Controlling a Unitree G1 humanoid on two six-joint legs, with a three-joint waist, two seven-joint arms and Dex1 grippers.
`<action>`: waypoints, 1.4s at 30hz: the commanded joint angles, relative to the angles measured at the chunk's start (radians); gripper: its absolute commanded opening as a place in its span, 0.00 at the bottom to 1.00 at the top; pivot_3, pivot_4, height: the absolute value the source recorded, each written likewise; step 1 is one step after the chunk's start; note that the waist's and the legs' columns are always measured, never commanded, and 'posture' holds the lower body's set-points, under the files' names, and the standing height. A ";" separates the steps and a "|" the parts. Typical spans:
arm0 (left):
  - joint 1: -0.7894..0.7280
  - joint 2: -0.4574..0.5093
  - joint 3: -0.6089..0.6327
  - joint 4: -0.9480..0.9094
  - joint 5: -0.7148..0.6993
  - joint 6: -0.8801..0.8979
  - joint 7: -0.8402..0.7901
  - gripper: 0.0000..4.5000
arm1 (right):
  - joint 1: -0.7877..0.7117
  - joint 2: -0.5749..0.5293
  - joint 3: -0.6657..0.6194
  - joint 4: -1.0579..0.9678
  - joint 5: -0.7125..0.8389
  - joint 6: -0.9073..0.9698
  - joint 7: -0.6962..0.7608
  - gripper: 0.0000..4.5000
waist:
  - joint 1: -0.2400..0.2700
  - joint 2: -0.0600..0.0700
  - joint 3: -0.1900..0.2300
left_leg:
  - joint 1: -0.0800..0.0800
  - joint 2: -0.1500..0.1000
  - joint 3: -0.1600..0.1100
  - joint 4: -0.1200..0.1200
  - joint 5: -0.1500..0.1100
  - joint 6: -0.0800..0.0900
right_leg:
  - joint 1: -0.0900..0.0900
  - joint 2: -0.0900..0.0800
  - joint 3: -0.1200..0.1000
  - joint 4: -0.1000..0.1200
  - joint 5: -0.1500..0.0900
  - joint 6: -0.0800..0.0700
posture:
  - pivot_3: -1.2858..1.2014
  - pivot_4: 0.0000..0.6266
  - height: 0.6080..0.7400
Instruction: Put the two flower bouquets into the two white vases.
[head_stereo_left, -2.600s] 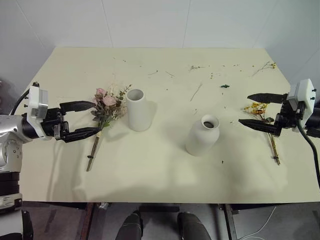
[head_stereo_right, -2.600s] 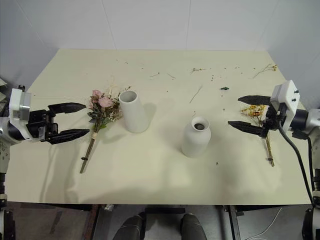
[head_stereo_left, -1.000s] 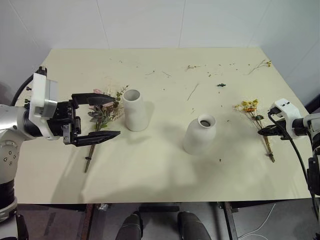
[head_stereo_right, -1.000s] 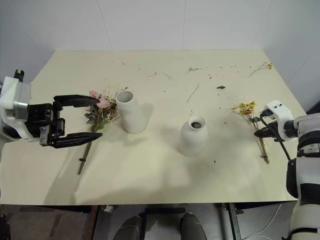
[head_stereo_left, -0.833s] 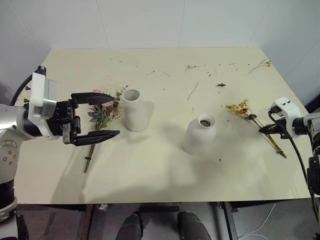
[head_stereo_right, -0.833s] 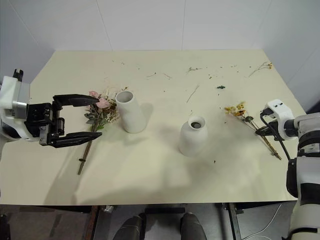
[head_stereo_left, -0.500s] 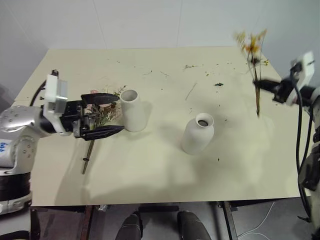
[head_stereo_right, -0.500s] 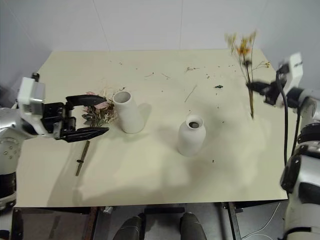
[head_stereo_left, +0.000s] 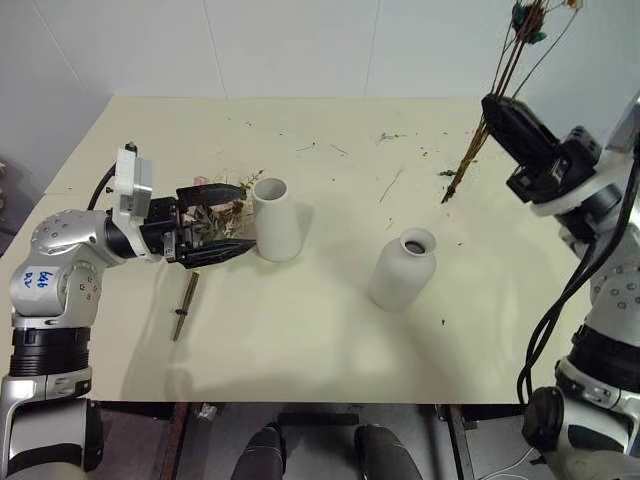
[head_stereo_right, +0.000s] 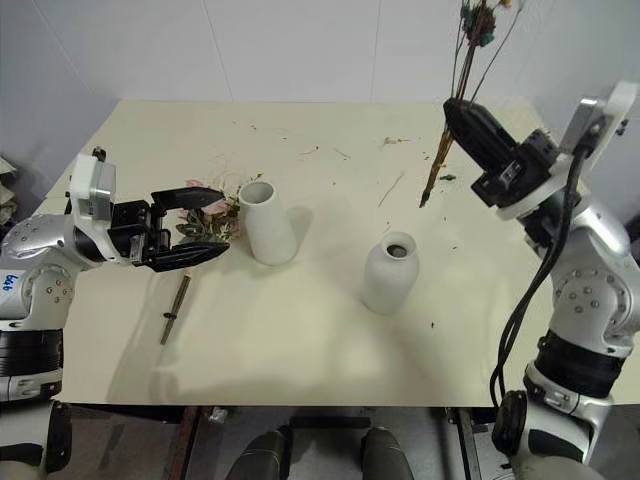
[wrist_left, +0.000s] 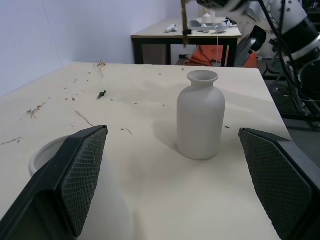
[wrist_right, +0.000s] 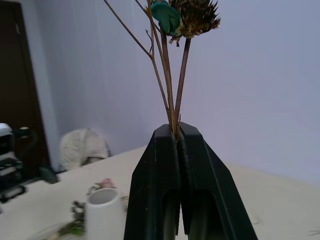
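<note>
Right gripper (head_stereo_right: 462, 112), raised above the far right of the table (head_stereo_left: 330, 350), is clamped on the thin stems of the smaller bouquet (head_stereo_left: 500, 70), held roughly upright with the stem ends hanging free in the air and the flower heads running off the top of the head views. The right wrist view shows both fingers pressed together on the stems, a dark seed head and a green bud above them. Left gripper (head_stereo_left: 228, 218), its fingers spread wide, reaches level over the rose bouquet (head_stereo_right: 205, 215), which lies flat on the table just beside the tall cylinder vase (head_stereo_left: 275, 218); its brown stem (head_stereo_left: 185, 305) trails toward the near edge. The bottle-shaped vase (head_stereo_left: 403, 268) stands upright and empty near the table's centre, well apart from the cylinder. Step in hand, as judged: one bouquet lifted, the other approached but not gripped; neither vase filled. The next move probably calls for carrying the hanging stem ends over the narrow neck and lowering them straight in, where a small misalignment could tip the vase. Loose twigs (head_stereo_left: 392, 185) litter the far tabletop.
</note>
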 joint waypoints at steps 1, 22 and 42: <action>-0.016 0.005 0.013 -0.022 0.002 -0.009 0.002 1.00 | 0.040 0.006 0.019 -0.053 0.038 -0.018 -0.019 0.00 | 0.000 0.000 0.000 | 0.000 0.000 0.000 0.000 0.000 0.000 | 0.000 0.000 0.000 0.000 0.000 0.000 | 0.52 0.24 1.00; -0.011 0.054 0.044 -0.047 -0.003 0.027 0.027 1.00 | 0.264 0.041 0.165 -0.014 -0.071 -0.226 0.044 0.44 | -0.001 0.000 0.000 | 0.000 0.000 0.000 -0.001 0.000 0.000 | -0.001 0.000 0.000 -0.001 0.000 0.000 | 0.52 0.24 1.00; -0.086 0.337 -0.174 0.048 0.281 0.550 0.259 1.00 | 0.353 -0.534 -0.048 0.112 -0.050 -0.180 0.455 0.99 | 0.004 0.000 0.001 | 0.000 0.000 0.000 -0.006 -0.002 0.003 | 0.000 0.001 0.000 -0.006 -0.001 0.000 | 0.52 0.24 1.00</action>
